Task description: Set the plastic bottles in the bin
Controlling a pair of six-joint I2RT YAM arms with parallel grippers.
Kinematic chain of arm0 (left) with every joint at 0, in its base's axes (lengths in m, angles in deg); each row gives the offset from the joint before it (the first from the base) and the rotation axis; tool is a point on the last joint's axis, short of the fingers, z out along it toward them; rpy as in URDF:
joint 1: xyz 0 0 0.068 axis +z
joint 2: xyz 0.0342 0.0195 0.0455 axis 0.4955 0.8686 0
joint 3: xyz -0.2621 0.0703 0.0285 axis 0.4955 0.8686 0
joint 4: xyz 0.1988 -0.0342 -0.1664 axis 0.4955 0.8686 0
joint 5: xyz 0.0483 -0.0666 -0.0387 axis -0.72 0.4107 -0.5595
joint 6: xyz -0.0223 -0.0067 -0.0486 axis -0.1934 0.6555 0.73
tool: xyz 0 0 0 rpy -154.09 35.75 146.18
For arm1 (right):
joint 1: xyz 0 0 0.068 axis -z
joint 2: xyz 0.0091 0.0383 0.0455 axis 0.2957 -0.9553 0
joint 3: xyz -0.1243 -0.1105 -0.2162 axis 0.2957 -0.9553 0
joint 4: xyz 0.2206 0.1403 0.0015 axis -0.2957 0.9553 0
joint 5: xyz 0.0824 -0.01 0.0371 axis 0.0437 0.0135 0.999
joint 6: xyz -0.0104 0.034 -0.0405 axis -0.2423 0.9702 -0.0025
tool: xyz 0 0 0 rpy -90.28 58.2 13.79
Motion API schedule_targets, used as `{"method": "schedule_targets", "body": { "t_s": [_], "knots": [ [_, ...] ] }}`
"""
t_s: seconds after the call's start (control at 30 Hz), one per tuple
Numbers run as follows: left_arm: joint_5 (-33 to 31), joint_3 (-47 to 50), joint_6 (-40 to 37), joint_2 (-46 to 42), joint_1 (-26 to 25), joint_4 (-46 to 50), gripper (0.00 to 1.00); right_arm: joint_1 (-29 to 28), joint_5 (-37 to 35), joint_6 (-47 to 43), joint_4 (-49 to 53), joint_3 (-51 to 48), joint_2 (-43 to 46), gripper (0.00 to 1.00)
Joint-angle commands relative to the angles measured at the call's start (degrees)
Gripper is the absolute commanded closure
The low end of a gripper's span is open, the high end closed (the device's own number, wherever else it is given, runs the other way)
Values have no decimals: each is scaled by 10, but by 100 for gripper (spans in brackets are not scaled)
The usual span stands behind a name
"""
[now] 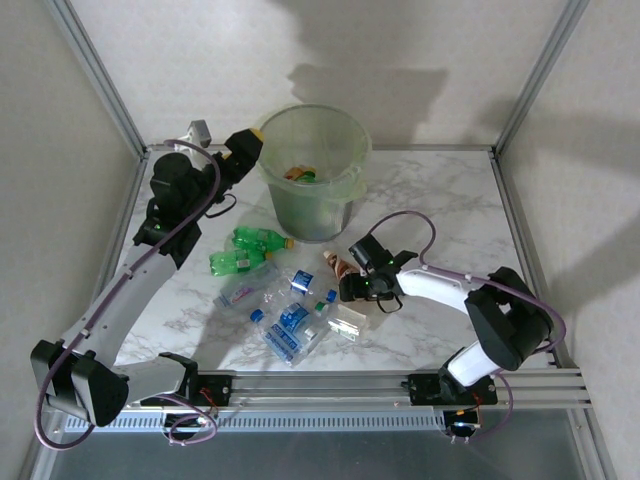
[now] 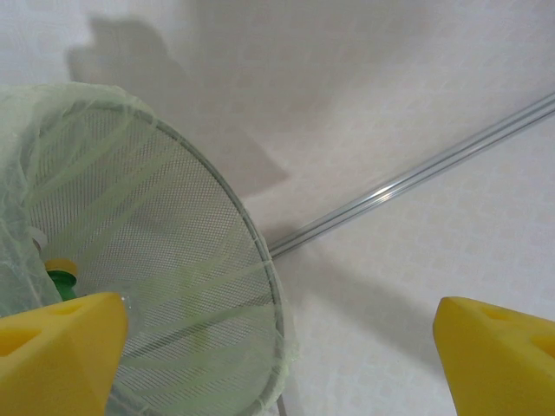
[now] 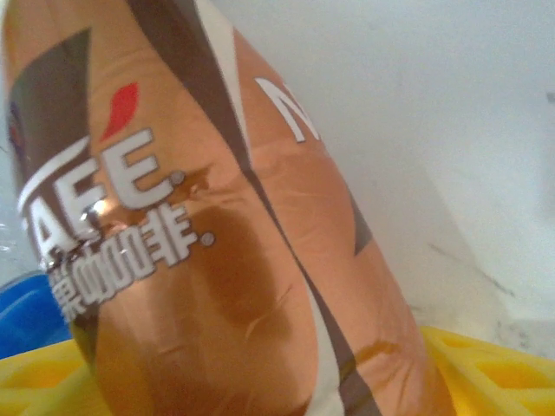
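**Brown bottle between the fingers of my right pincer**

My right pincer [image 1: 347, 280] was low over the table [image 1: 440, 200]. Its yellow fingers [image 3: 486, 368] sat one on each side of a brown bottle [image 3: 217, 243]. I could not tell if they were pinching it or just beside it. In the right wrist view the bottle leaned, and its long side ran from top left down to bottom right. I could not tell which end had the cap.

Just left of it, more bottles lay flat in a heap. The clear bottles [image 1: 292, 320] with blue labels were near me. Two green bottles [image 1: 250, 240] lay farther back, and the back one's yellow cap pointed right. Behind them the bin [image 1: 315, 190] stood upright.

My left pincer [image 1: 252, 140] hung by the bin's left rim with its fingers spread wide. Inside the bin lay a green bottle with a yellow cap [image 2: 61, 279].
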Motion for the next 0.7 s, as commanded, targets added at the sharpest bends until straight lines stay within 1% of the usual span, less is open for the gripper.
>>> {"method": "schedule_targets", "body": {
  "t_s": [0.0,0.07,0.23,0.43,0.67],
  "knots": [
    [16,7,8,-3,4,-23,10,-3,-11,7,7,-8,20,12],
    [17,7,11,-2,4,-26,10,3,-6,3,3,1,16,10],
    [19,3,8,-2,4,-22,10,13,-5,-12,-1,30,-8,10],
    [17,0,8,-1,4,-21,10,16,3,-26,-11,52,-35,14],
    [19,-6,9,3,4,-21,10,16,5,-25,-17,43,-42,23]
  ]
}}
